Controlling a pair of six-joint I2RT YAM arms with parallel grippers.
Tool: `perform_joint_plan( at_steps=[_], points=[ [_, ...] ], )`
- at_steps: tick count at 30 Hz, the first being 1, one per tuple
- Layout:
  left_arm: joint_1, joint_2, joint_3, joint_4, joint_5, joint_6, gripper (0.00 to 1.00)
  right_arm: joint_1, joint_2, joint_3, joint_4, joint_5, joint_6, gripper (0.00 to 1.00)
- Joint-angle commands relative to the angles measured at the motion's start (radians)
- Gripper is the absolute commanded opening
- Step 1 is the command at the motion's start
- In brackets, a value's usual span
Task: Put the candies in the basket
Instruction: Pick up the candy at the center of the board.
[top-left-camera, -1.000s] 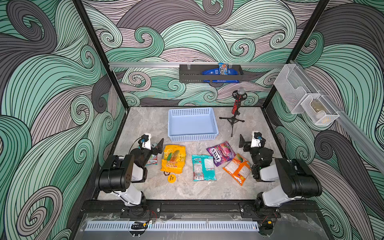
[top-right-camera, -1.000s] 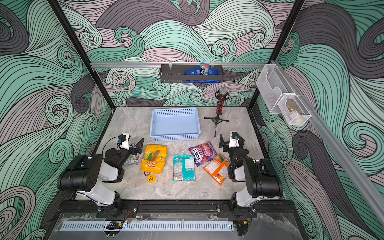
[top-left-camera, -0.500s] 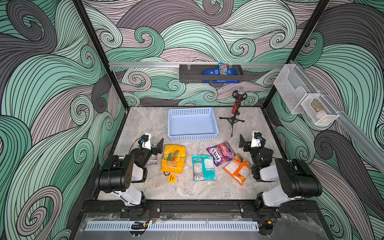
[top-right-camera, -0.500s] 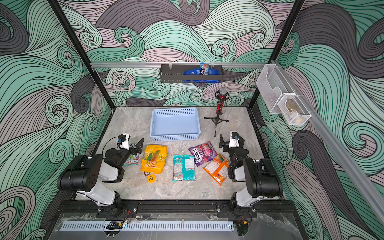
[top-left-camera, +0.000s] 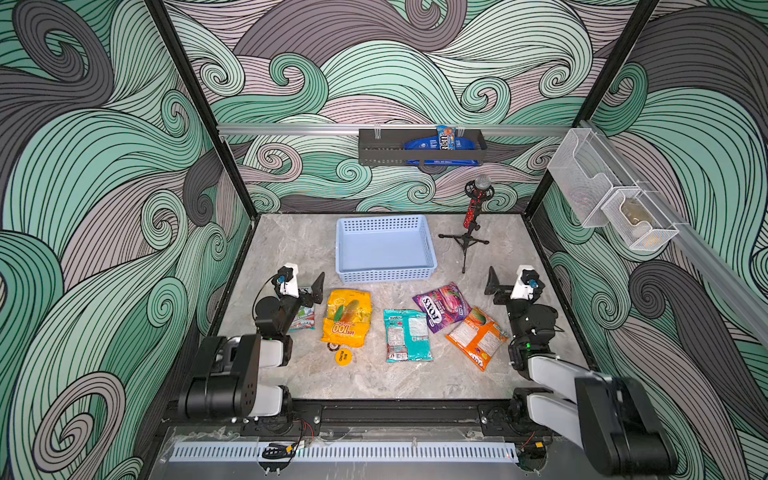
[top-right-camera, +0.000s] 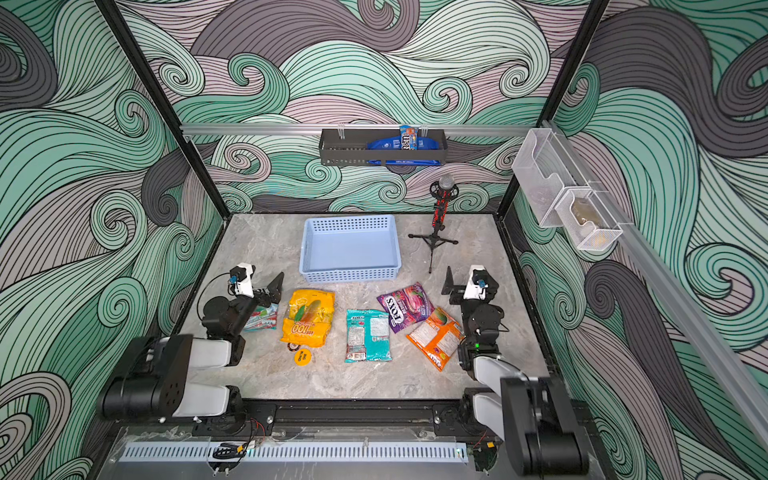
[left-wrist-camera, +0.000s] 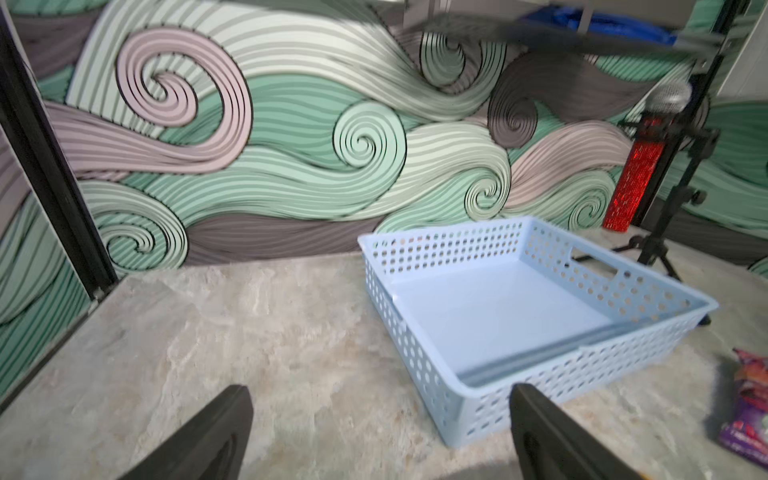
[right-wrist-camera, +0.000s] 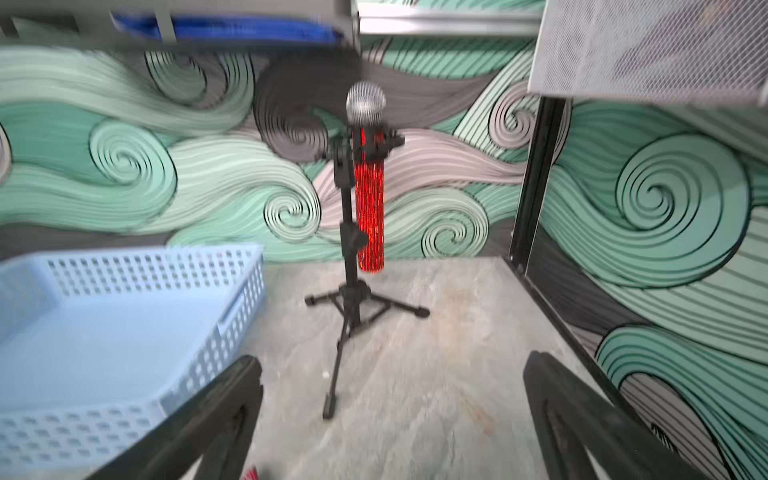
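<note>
Both pairs of my jaws stand wide apart with nothing between them. The left jaws hang at the near left of the table (top-left-camera: 291, 249); the right jaws hang at the near right, close to the purple bag (top-left-camera: 442, 305) and the orange bag (top-left-camera: 478, 336). All five candy bags lie flat on the table in a loose row in front of the basket (top-left-camera: 384, 249), which is empty, so I judge the work has not started. The green-white bag (top-left-camera: 305, 318) is partly hidden beneath my left arm; the yellow bag (top-left-camera: 347, 318) lies just beside it; the teal bag (top-left-camera: 406, 334) sits in the middle.

To do the first pick well, I would tip one pair of jaws downward and close on a bag's crimped edge, not its slick flat face (glossy film slides easily). The purple bag overlaps the orange one, so I would take it first. I would lift well clear of the basket's near wall, then let go over the basket floor. On the right I must keep wide of the microphone stand (top-left-camera: 471, 224); on the left I must leave the little yellow disc (top-left-camera: 343, 356) alone.
</note>
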Motion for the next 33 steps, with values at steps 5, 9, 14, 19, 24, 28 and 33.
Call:
perform_joint_plan(
  at_steps=[5,9,14,19,24,28,33],
  points=[
    [-0.006,-0.263,0.124,-0.409,0.033,-0.531,0.99,-0.006,-0.314,0.160,-0.914,0.293,0.670,1.00],
    [-0.023,-0.264,0.142,-0.530,0.343,-0.730,0.99,-0.013,-0.461,0.031,-0.846,0.098,0.807,1.00],
    [-0.007,-0.242,0.046,-0.415,0.422,-0.881,0.99,0.006,-0.468,0.025,-0.929,0.119,0.839,1.00],
    [-0.005,-0.235,0.210,-0.729,0.431,-0.793,0.99,0.013,-0.464,0.120,-1.005,0.044,0.617,1.00],
    [0.104,-0.165,0.270,-0.785,0.580,-0.912,0.99,-0.014,-0.635,0.090,-1.061,0.196,0.662,1.00],
    [0.205,-0.052,0.202,-0.450,0.821,-1.119,0.99,-0.015,-0.615,0.094,-1.064,0.051,0.647,1.00],
    [0.222,-0.005,0.262,-0.724,0.805,-0.894,0.99,0.036,-0.437,0.205,-1.141,-0.017,0.617,0.99]
  ],
)
